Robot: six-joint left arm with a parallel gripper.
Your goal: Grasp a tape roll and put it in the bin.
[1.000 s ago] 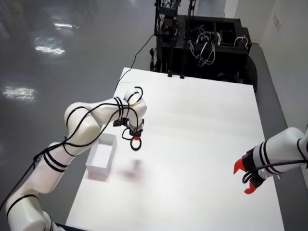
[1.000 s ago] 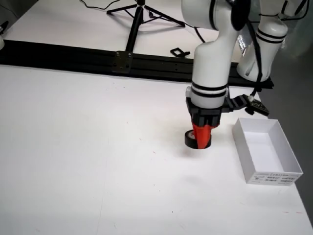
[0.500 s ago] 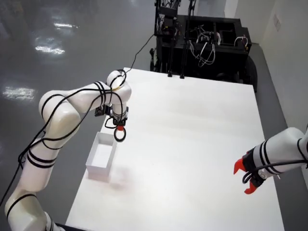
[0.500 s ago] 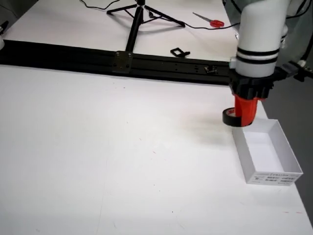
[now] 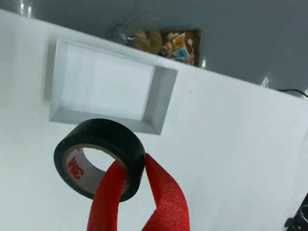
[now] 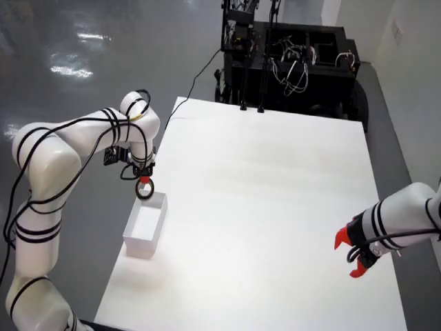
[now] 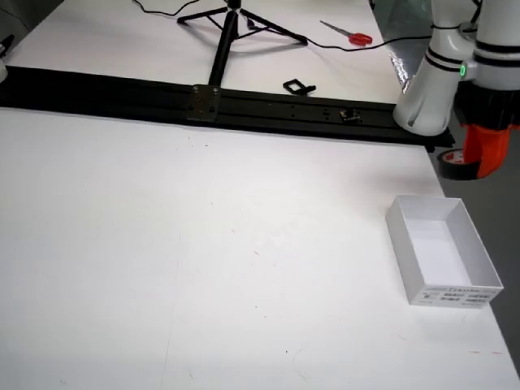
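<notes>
Black electrical tape roll (image 5: 100,158) is pinched through its core by my red-fingered gripper (image 5: 134,185), hanging just short of the empty white rectangular bin (image 5: 108,86), so I'd judge release comes after moving over it.

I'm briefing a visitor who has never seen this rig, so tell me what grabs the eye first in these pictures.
First, the red tool pinching a black tape roll, one finger inside its core, filling the bottom of the wrist view. Next, the open white bin at the left edge of the white table in the overhead view, with the roll held in the air by the bin's far end. A second arm's red gripper sits at the right edge.
</notes>
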